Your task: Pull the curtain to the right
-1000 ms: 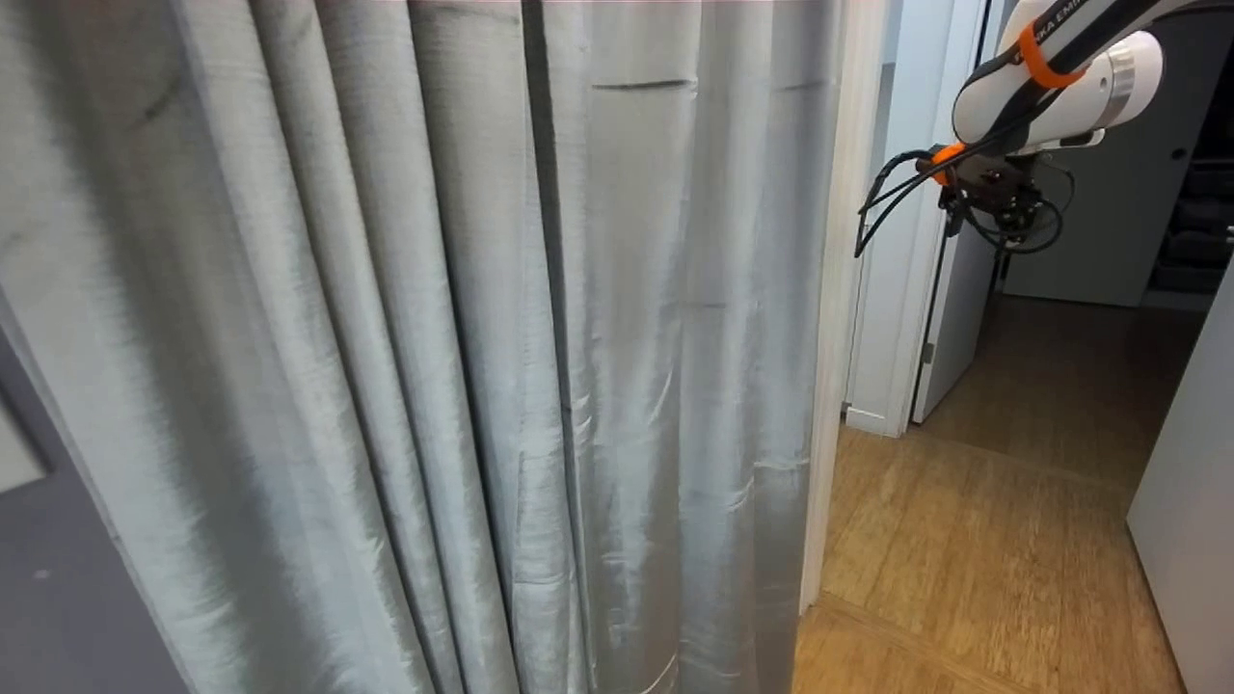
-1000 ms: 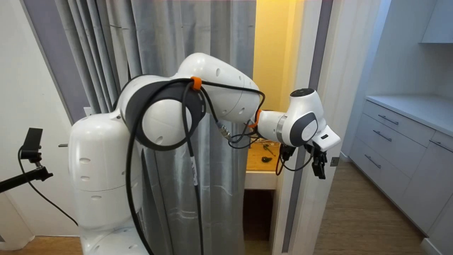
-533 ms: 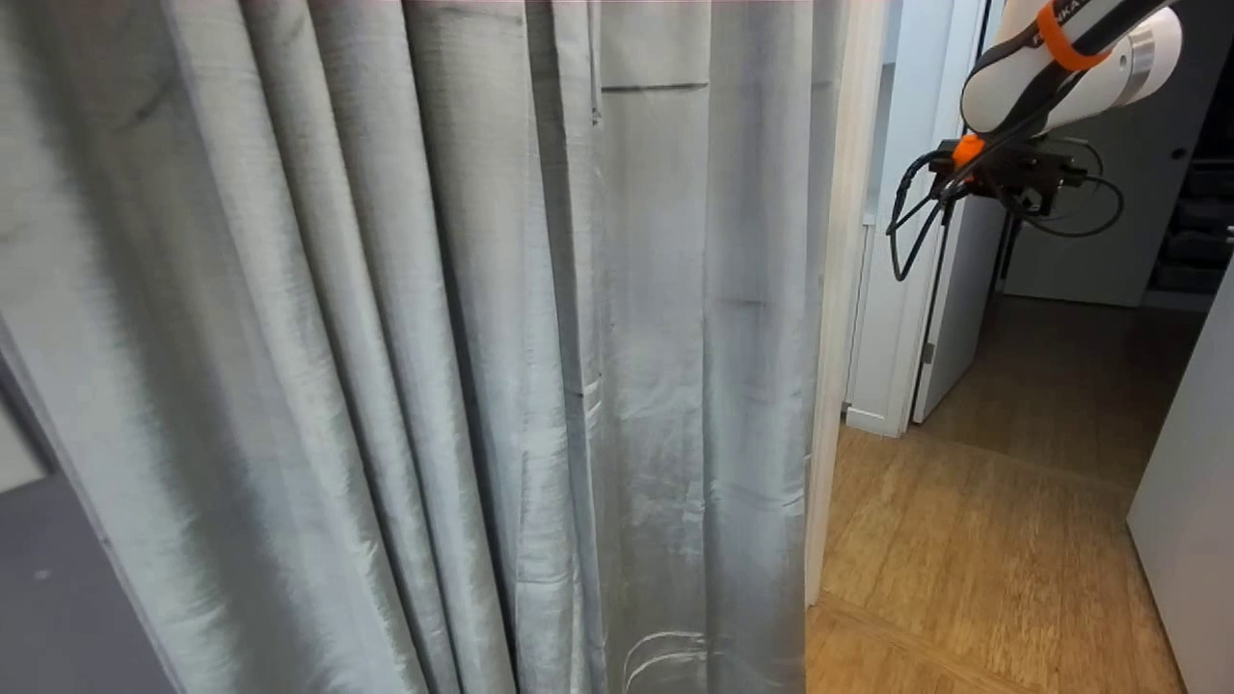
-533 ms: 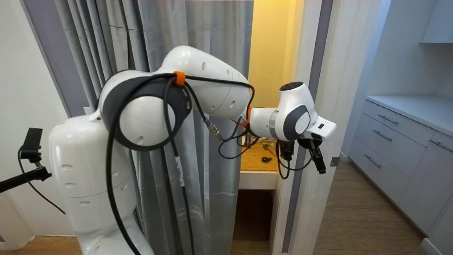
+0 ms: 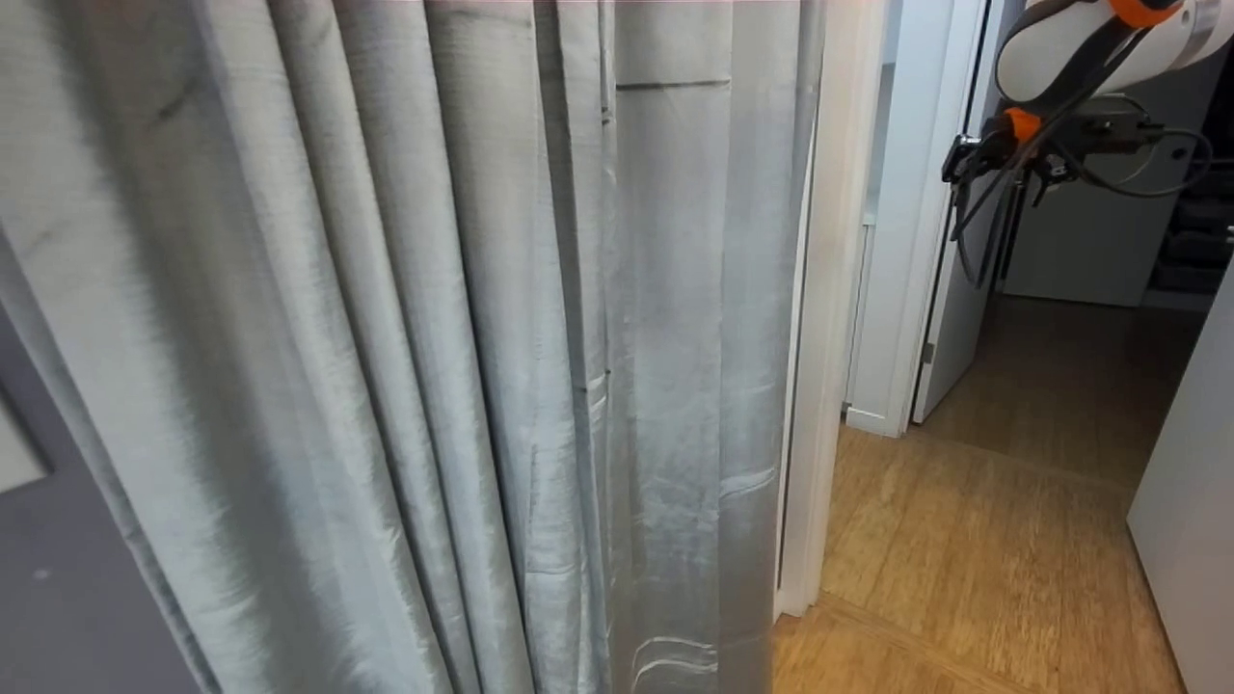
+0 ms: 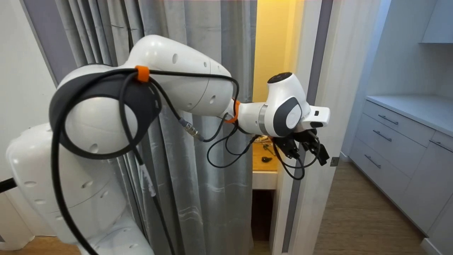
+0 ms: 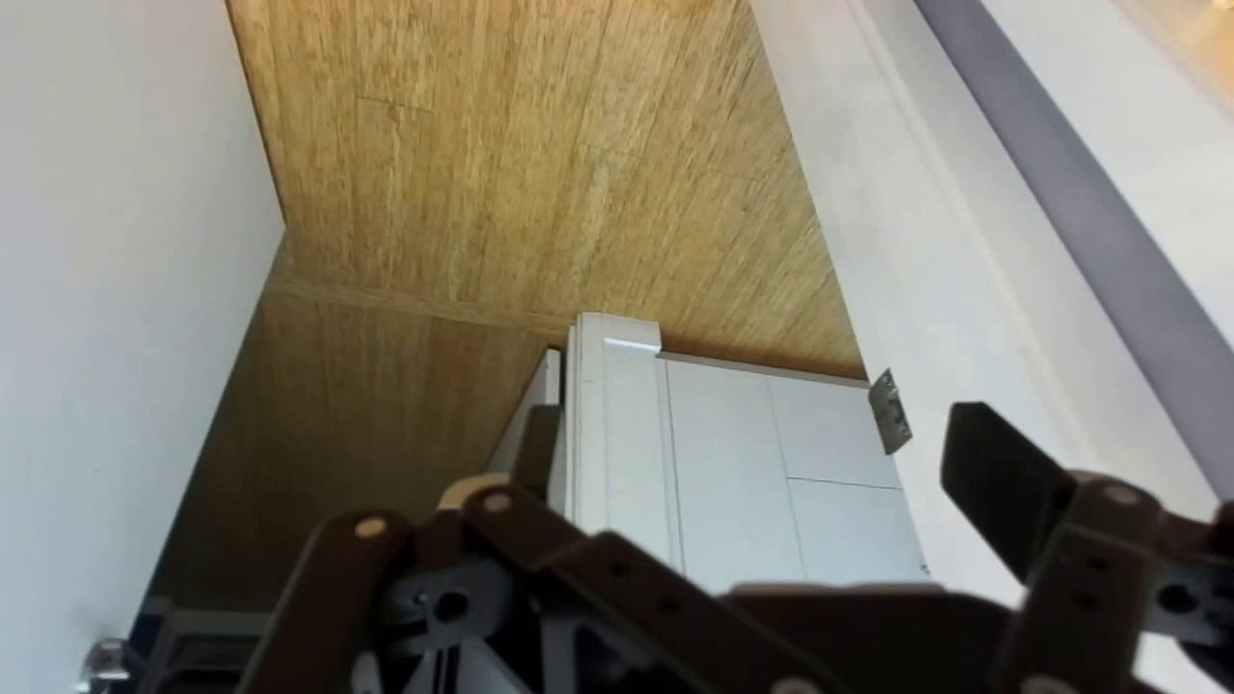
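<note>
The pale grey-green pleated curtain (image 5: 665,289) hangs in deep folds and fills much of an exterior view. It also shows behind my arm in an exterior view (image 6: 212,205), its free edge just left of a yellow-lit opening. In the wrist view the curtain is out of view. My gripper (image 6: 322,156) is to the right of that free edge, in front of the white door frame, apart from the curtain. In the wrist view my gripper (image 7: 767,461) has its two fingers wide apart with nothing between them. In an exterior view (image 5: 969,164) cables partly cover it.
A white door frame (image 6: 331,106) with a metal strike plate (image 7: 889,413) stands close to the gripper. A wooden desk top (image 6: 262,163) with small items lies behind the opening. White drawers (image 6: 385,141) stand at the right. Loose cables (image 6: 226,164) hang from the arm.
The arm has swung and reached out, its gripper rising and tilting. The curtain's free edge and folds have swayed, and a narrow gap beside the door frame now shows in an exterior view.
</note>
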Robot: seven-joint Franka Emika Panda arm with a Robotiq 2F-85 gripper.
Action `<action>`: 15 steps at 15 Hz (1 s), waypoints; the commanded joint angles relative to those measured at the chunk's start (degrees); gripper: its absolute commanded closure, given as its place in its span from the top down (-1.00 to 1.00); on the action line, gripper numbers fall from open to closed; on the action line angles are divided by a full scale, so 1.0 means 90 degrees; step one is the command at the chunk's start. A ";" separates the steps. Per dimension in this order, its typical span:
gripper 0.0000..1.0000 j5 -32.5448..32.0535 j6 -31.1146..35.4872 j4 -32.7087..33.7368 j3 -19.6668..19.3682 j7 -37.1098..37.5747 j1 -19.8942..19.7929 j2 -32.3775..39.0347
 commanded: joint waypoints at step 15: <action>1.00 0.1682 -0.0891 -0.1296 0.0105 -0.4602 0.0429 -0.2145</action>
